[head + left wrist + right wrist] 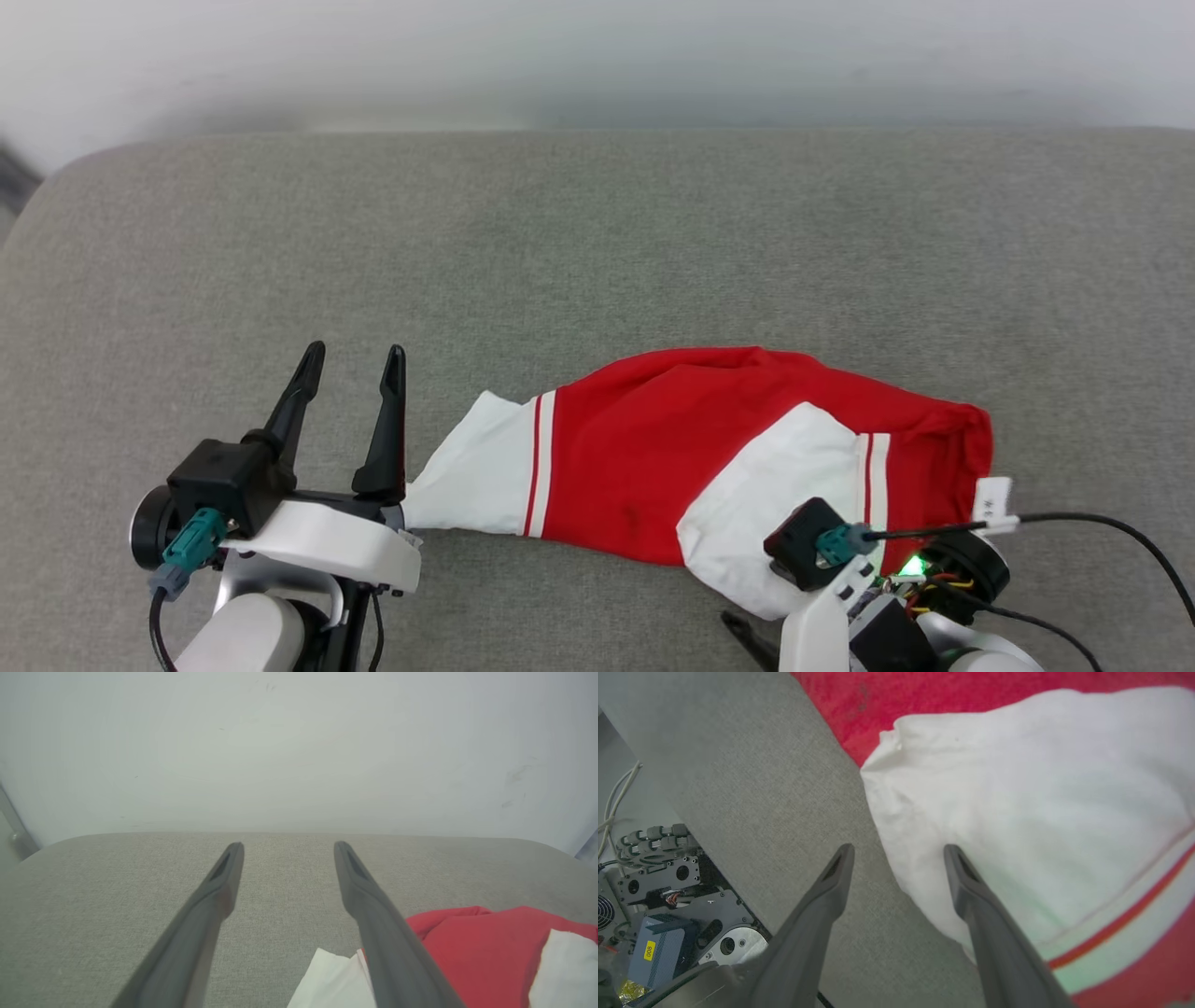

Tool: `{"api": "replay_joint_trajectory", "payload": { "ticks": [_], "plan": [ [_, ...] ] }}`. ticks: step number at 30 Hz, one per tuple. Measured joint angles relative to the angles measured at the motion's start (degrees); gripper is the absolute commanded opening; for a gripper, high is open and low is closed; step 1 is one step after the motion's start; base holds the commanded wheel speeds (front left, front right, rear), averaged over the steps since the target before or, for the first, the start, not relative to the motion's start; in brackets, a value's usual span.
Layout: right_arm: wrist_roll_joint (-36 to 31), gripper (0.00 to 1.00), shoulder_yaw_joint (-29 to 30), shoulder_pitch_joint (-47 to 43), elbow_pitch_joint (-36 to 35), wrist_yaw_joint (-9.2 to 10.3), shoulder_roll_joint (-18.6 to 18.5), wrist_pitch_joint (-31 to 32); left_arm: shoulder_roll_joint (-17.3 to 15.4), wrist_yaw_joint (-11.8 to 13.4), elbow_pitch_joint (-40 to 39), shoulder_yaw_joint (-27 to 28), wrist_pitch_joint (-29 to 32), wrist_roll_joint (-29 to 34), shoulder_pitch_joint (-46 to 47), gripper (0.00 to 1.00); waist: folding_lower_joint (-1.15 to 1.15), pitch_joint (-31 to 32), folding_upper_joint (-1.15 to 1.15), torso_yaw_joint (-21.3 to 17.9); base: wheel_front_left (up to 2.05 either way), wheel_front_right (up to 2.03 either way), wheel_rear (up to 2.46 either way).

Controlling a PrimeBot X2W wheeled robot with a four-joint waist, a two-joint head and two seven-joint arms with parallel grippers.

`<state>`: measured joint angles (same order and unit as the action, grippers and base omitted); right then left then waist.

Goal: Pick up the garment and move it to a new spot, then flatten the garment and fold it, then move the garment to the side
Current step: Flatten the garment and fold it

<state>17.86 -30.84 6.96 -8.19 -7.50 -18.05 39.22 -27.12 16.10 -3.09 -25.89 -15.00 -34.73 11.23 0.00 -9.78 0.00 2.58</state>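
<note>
The garment (653,439) lies bunched and folded over on the grey padded surface (597,243), red body up, with one white sleeve pointing left and another lying across its front right. My left gripper (355,355) stands open just left of the left sleeve, with nothing between its fingers (288,845); the red garment (476,952) shows at its right. My right gripper (899,848) is open over the front edge of the garment's white sleeve (1017,788), one finger over the cloth and the other over grey fabric. One right fingertip (747,637) shows in the head view.
The grey surface runs wide and bare behind and to the left of the garment, ending at a pale wall (299,742). A white label (991,499) on my right wrist's cable shows at the garment's right end. A black cable (1102,523) loops from my right wrist. My base's machinery (668,914) sits below the front edge.
</note>
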Motion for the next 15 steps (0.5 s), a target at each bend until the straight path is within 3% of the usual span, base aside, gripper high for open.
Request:
{"api": "replay_joint_trajectory", "payload": {
  "ticks": [7,8,9,10,15],
  "plan": [
    [1.4,1.0,-4.2,4.0,4.0,0.0,-2.9,4.6,2.4,-1.6,0.6,1.9,-0.1,1.7,0.2,1.0,0.0,-2.0,0.0,1.9,0.0,0.0,0.0],
    [1.6,0.74,-4.3,4.3,4.6,0.0,-3.0,4.6,2.6,-2.0,0.8,2.2,-0.1,1.9,0.2,1.0,0.0,-2.2,0.0,2.1,0.0,0.0,0.0],
    [1.7,0.23,-4.5,4.5,5.0,0.0,-3.0,4.6,2.9,-2.1,0.9,2.4,-0.1,2.0,0.2,1.0,0.0,-2.4,0.0,2.2,0.0,0.0,0.0],
    [1.7,0.0,-4.6,4.8,5.3,0.0,-3.0,4.6,3.1,-2.4,1.1,2.6,-0.1,2.3,0.2,1.0,0.0,-2.5,0.0,2.3,0.0,0.0,0.0],
    [1.7,0.0,-3.1,5.7,4.9,0.0,-2.3,2.1,4.1,-3.3,1.6,3.9,-0.1,3.2,0.1,1.0,0.0,-2.7,0.0,2.3,0.0,0.0,0.0]
  ]
}}
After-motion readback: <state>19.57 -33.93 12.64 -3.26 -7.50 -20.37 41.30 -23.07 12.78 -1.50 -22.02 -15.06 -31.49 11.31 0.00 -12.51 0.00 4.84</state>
